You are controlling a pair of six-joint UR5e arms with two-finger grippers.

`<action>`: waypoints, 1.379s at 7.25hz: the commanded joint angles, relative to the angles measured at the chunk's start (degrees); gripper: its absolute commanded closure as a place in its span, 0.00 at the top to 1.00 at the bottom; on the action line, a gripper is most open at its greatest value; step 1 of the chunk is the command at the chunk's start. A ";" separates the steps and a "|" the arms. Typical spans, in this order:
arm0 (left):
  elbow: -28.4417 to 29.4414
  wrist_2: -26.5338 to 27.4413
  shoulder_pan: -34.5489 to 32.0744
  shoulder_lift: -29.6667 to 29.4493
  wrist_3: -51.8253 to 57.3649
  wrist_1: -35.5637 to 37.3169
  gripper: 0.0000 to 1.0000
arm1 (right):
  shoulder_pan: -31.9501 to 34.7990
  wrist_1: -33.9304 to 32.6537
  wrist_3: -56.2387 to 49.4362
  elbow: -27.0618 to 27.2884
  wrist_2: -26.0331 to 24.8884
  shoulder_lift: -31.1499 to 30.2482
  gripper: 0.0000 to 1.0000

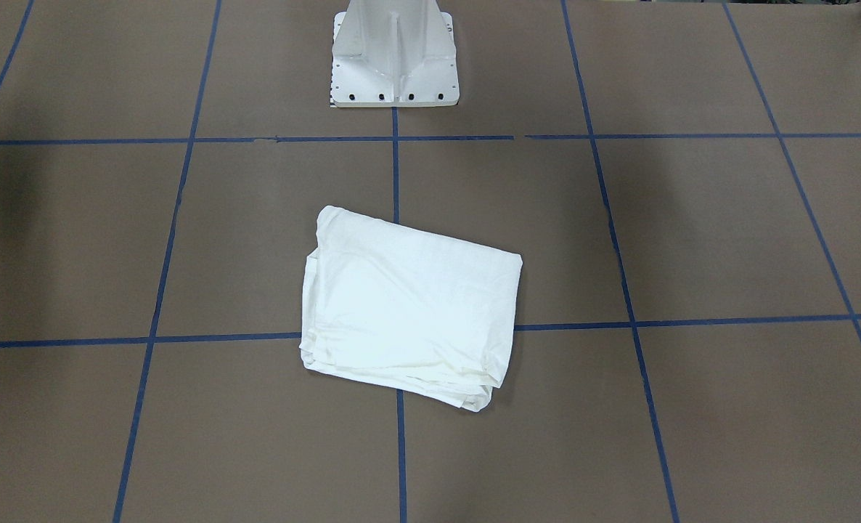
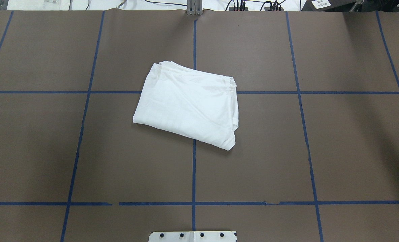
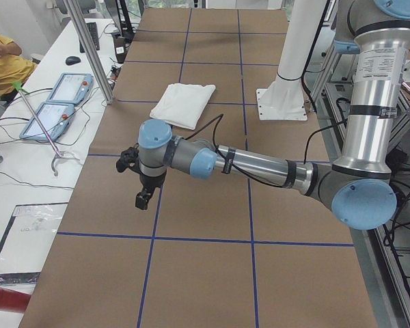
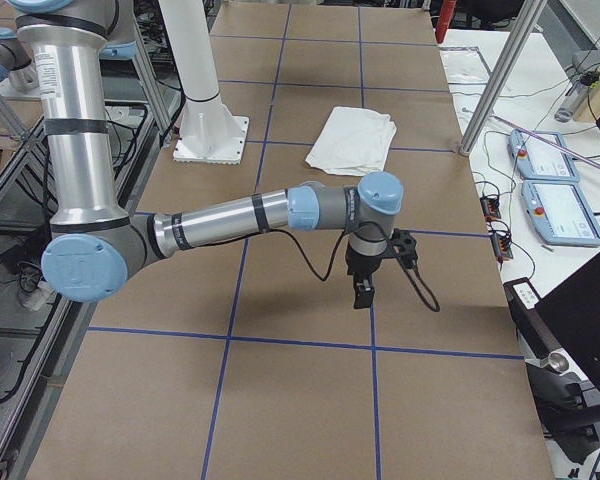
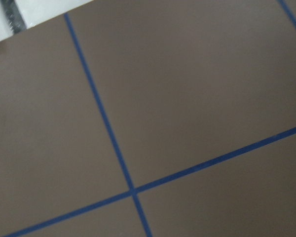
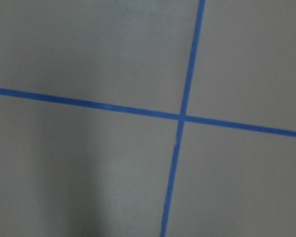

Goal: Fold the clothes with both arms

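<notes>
Overhead exterior gave me the white T-shirt (image 2: 186,104) lying as a folded, slightly skewed rectangle at the middle of the table (image 2: 51,151). It sat across a crossing of the blue tape lines (image 2: 194,174), with neither arm over it.

I judged it light, soft and limp: layered cotton that would sag and slide apart if lifted by one point. Loose stacked edges showed along the far side and the robot's right side, while the near edge looked like a clean fold. I reckoned the safest hold was at two corners of one edge, one gripper each, pinching every layer together.

In the side views the left gripper (image 3: 143,201) and the right gripper (image 4: 363,295) hung above bare table at opposite ends, well apart from the shirt. I could not tell whether their jaws were spread or pressed together. Both wrist views showed tape and brown surface, the left one also a white surface past the table's edge.
</notes>
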 commanded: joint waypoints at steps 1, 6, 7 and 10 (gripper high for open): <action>0.51 -1.09 -1.61 5.17 0.11 4.23 1.00 | 2.21 1.39 -0.73 -0.22 0.06 -5.85 1.00; 0.34 -1.19 -1.43 5.44 -0.32 5.86 1.00 | 3.98 1.39 -1.07 0.39 5.95 -7.00 1.00; 0.68 -0.75 -1.52 5.62 -0.33 5.68 1.00 | 4.07 1.39 -0.90 0.22 6.21 -7.44 1.00; -1.06 -0.75 -1.52 5.62 -0.15 5.41 1.00 | 4.07 1.47 -1.07 0.30 5.95 -7.97 1.00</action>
